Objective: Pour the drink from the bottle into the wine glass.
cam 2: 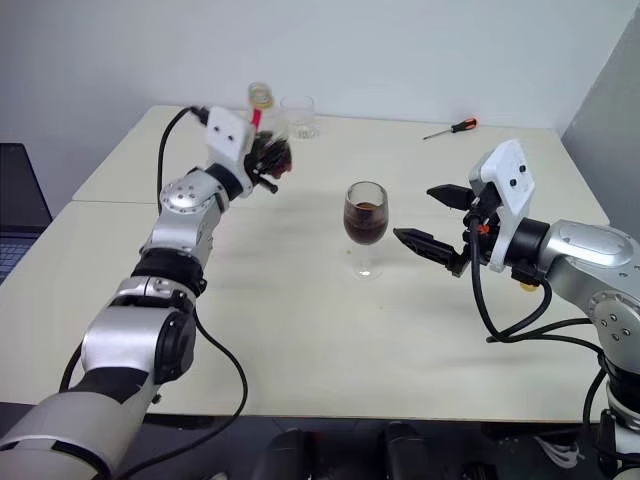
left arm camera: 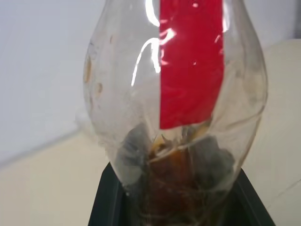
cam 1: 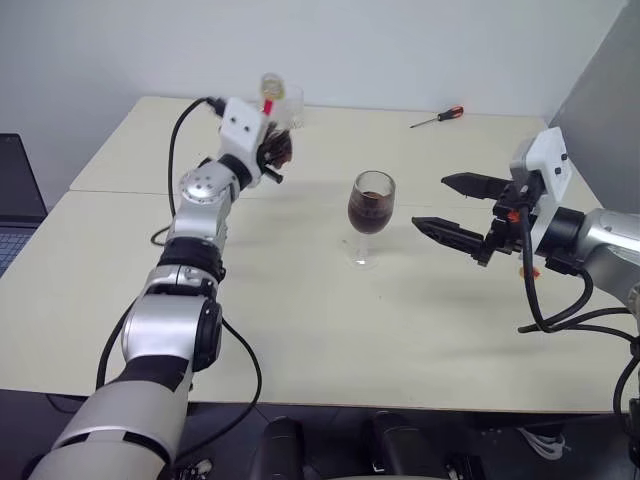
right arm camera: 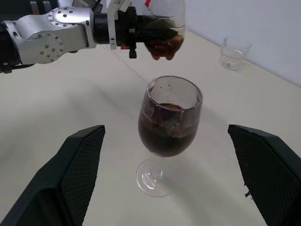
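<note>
The wine glass point(cam 1: 371, 208) stands mid-table, its bowl about half full of the dark drink point(right arm camera: 167, 134). My left gripper point(cam 1: 274, 150) is shut on the bottle point(cam 1: 270, 130), held upright above the table behind and to the left of the glass. Its yellowish neck point(cam 1: 268, 86) points up, and a red label strip point(left arm camera: 190, 61) runs down its side. A little dark drink point(left arm camera: 171, 165) sits at the bottle's bottom. My right gripper point(cam 1: 455, 208) hovers open just right of the glass, pointing at it, with nothing between its fingers point(right arm camera: 80, 160).
A short clear tumbler point(cam 2: 298, 117) stands at the table's far edge behind the bottle. A red-handled screwdriver point(cam 1: 437, 118) lies at the far right. A laptop point(cam 1: 15, 200) sits off the table's left side. A grey panel point(cam 1: 610, 80) rises at the right.
</note>
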